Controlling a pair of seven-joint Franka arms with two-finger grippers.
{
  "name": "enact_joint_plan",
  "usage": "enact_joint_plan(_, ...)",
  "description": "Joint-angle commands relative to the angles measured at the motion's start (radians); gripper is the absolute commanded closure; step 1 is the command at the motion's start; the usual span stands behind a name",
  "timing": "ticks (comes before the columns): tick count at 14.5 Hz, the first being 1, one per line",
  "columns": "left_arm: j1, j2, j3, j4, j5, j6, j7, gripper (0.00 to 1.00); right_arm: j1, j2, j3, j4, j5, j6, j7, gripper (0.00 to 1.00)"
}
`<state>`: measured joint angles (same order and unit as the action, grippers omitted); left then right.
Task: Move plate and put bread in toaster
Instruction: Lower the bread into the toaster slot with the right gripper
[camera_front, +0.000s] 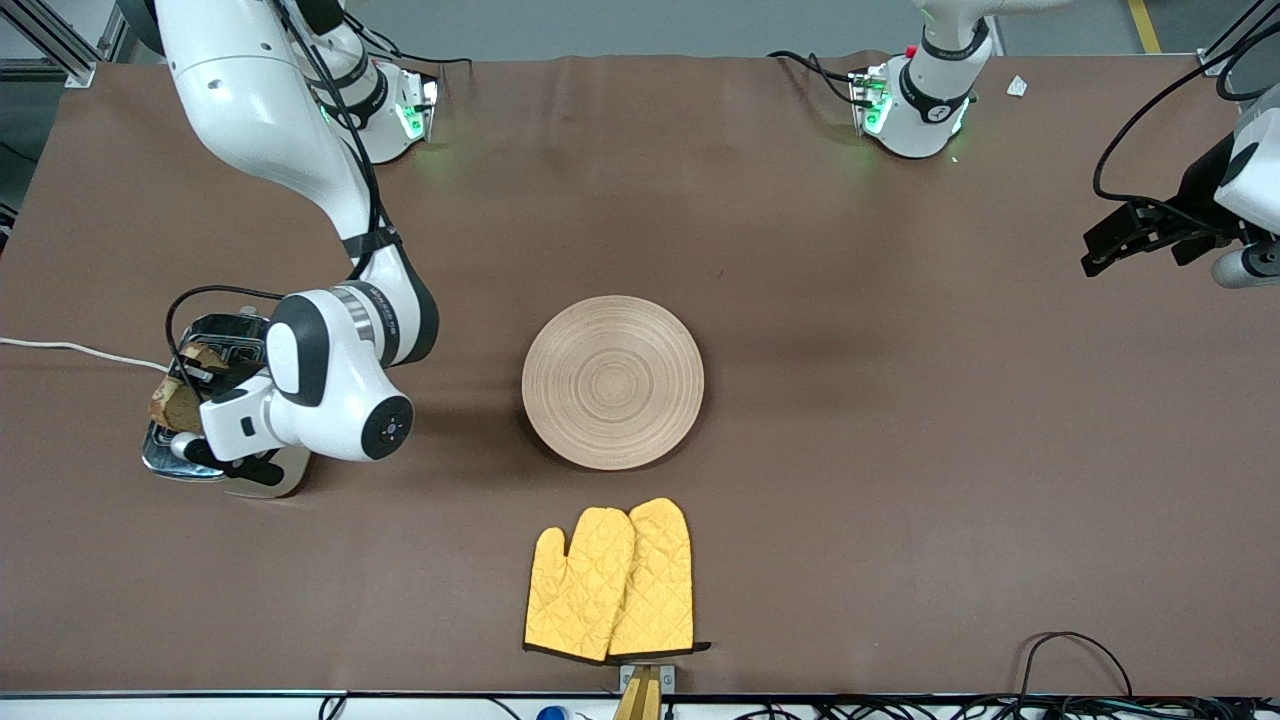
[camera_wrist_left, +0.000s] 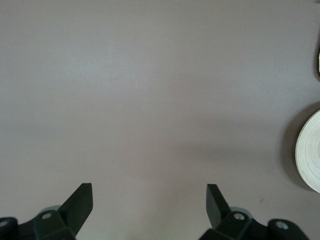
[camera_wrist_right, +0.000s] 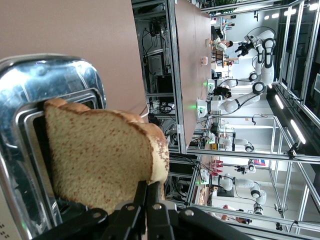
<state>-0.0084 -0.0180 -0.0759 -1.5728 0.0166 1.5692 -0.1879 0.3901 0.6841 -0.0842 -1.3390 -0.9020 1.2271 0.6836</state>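
Note:
The toaster (camera_front: 225, 335), cream with a chrome top (camera_wrist_right: 50, 80), stands at the right arm's end of the table. My right gripper (camera_front: 188, 388) hangs over it, shut on the crust edge of the brown bread (camera_front: 170, 402). In the right wrist view the gripper (camera_wrist_right: 148, 184) pinches the slice (camera_wrist_right: 100, 160), which stands upright at a slot mouth; how deep it sits is hidden. The round wooden plate (camera_front: 612, 381) lies bare mid-table. My left gripper (camera_front: 1135, 245) waits open over the left arm's end of the table, nothing between its fingers (camera_wrist_left: 80, 200), the plate's rim (camera_wrist_left: 311, 155) off to one side.
A pair of yellow oven mitts (camera_front: 610, 580) lies nearer the front camera than the plate. The toaster's white cord (camera_front: 70, 350) runs off the table's end. A black cable loop (camera_front: 1070, 650) lies at the near edge toward the left arm's end.

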Motion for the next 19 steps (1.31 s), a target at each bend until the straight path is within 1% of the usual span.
enact_joint_plan(1, 0.004, -0.005, 0.002, 0.003, -0.02, -0.011, 0.018, 0.0, -0.001, -0.012, 0.0, -0.055, 0.031, 0.044, 0.057, 0.98)
enact_joint_plan(4, 0.004, -0.005, 0.002, 0.003, -0.02, -0.011, 0.018, 0.0, 0.027, -0.018, 0.0, -0.106, 0.034, 0.034, 0.059, 0.98)
enact_joint_plan(6, 0.004, -0.005, 0.002, 0.003, -0.02, -0.011, 0.018, 0.0, 0.061, -0.049, 0.0, -0.159, 0.035, 0.032, 0.056, 0.98)
enact_joint_plan(8, 0.004, -0.003, 0.002, 0.0, -0.02, -0.011, 0.018, 0.0, 0.064, -0.084, 0.0, -0.163, 0.034, 0.02, 0.036, 0.98)
enact_joint_plan(12, 0.004, -0.003, 0.002, -0.003, -0.02, -0.011, 0.018, 0.0, 0.064, -0.132, -0.002, -0.164, 0.032, 0.006, -0.071, 0.98)
enact_joint_plan(16, 0.004, -0.003, 0.001, -0.004, -0.02, -0.011, 0.018, 0.0, 0.059, -0.14, -0.002, -0.164, 0.028, 0.011, -0.082, 0.98)
enact_joint_plan(19, 0.004, -0.003, 0.002, -0.004, -0.02, -0.011, 0.018, 0.0, 0.038, -0.133, -0.002, -0.164, 0.02, 0.043, -0.082, 0.98)
